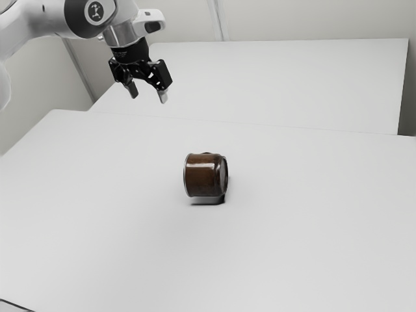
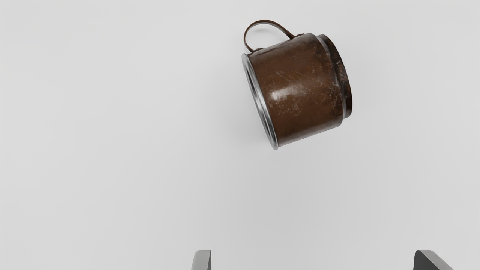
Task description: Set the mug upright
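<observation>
A white robotic arm [image 1: 39, 18] reaches in from ten o'clock in the exterior view, its wrist [image 1: 122, 34] bent downward and its black gripper [image 1: 148, 96] suspended between ten and eleven o'clock, two gray-tipped fingers [image 2: 202, 260] spread wide apart and aimed between five and six o'clock.

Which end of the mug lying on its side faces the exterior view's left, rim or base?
The mug's silvery rim; its darker, stepped-in base faces the exterior view's right.
</observation>
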